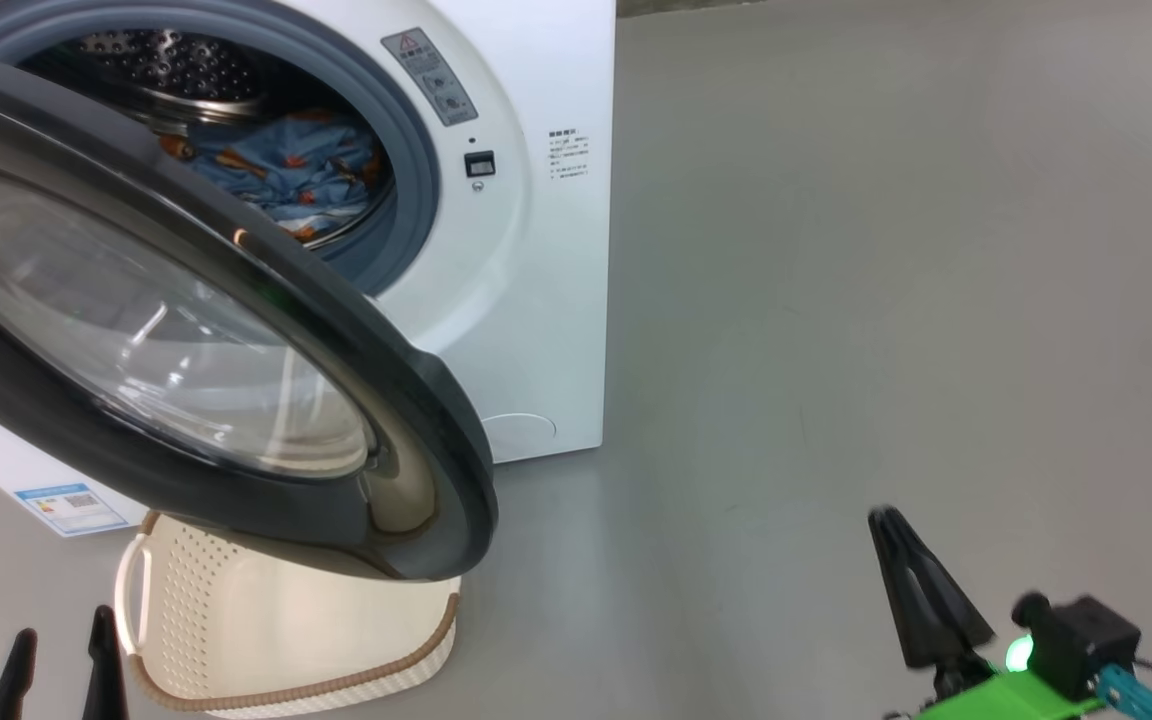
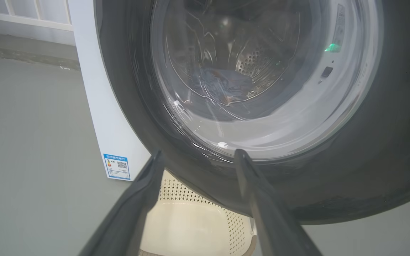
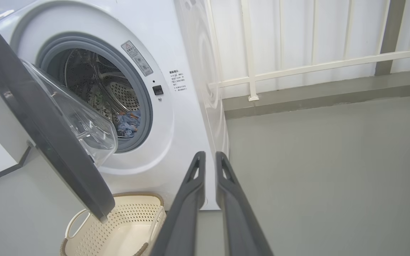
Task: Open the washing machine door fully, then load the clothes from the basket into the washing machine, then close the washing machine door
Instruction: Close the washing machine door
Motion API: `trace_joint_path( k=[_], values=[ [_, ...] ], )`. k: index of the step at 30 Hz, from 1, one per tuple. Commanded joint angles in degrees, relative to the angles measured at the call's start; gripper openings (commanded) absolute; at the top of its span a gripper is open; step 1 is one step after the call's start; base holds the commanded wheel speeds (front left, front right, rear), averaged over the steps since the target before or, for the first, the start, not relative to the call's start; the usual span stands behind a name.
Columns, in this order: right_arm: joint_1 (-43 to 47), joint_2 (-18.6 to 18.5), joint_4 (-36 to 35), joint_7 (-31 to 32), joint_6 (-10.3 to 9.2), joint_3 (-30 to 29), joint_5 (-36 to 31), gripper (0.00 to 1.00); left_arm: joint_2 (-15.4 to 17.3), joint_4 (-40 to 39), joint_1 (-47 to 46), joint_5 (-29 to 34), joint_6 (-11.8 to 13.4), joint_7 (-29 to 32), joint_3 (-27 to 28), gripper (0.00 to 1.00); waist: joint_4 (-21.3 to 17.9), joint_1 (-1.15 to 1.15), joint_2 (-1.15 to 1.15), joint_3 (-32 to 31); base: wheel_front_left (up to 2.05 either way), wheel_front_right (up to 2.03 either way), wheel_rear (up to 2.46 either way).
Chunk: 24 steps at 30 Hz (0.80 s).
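Head view: the washer [image 1: 556, 300] stands on the grey floor [image 1: 886, 250] with its door [image 1: 416, 420] swung out toward the camera. The clothes [image 1: 286, 170] lie inside the drum. The basket [image 1: 236, 620] sits on the floor just before the washer, partly under the door's lower edge. The left hand [image 1: 64, 625] is at the lower left beside the basket, its fingers apart and holding nothing. The right hand [image 1: 883, 518] is at the lower right, well apart from the washer, and looks like a single dark wedge.

Left wrist view: the left hand [image 2: 198, 152] has its fingers spread wide, their tips near the door's [image 2: 368, 170] black ring; whether they touch it cannot be told. The clothes [image 2: 222, 83] show through the glass. The basket [image 2: 190, 220] is below.

Right wrist view: the right hand [image 3: 210, 155] has its fingers close with a narrow gap between them, gripping nothing. The door [image 3: 48, 135] hangs over the basket [image 3: 119, 231], and the clothes [image 3: 128, 122] lie low in the drum.
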Motion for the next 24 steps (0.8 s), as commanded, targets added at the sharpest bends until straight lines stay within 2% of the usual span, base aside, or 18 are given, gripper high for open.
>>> trace_joint_path(
  k=[1, 9, 16, 24],
  values=[
    [-3.52, -0.73, -2.36, -0.69, 0.35, 2.56, 0.89, 0.0, 0.73, -1.96, -1.42, 0.6, -0.09, -0.52, 2.32, 1.0, 0.27, 0.0, 0.0, -0.29, 0.0, 0.0, 0.0],
    [-12.5, -0.8, -7.71, -0.69, 0.35, 9.34, 1.87, 0.0, -0.22, -3.11, -1.63, 0.61, -0.09, -0.52, 2.01, 1.0, 1.77, 0.0, 0.0, -0.85, 0.0, 0.0, 0.0],
    [-18.76, 0.79, -12.85, -0.69, 0.35, 17.07, 1.95, 0.0, -0.85, -3.28, -1.74, 0.25, -0.09, -0.52, 1.54, 1.0, 4.22, 0.0, 0.0, -1.17, 0.0, 0.0, 0.0],
    [-20.76, 1.83, -8.05, -0.69, 0.35, 28.18, 4.29, 0.0, -1.87, -3.22, -1.33, 0.54, -0.09, -0.52, 0.39, 1.0, 7.64, 0.0, 0.0, -1.64, 0.0, 0.0, 0.0]
  ],
)
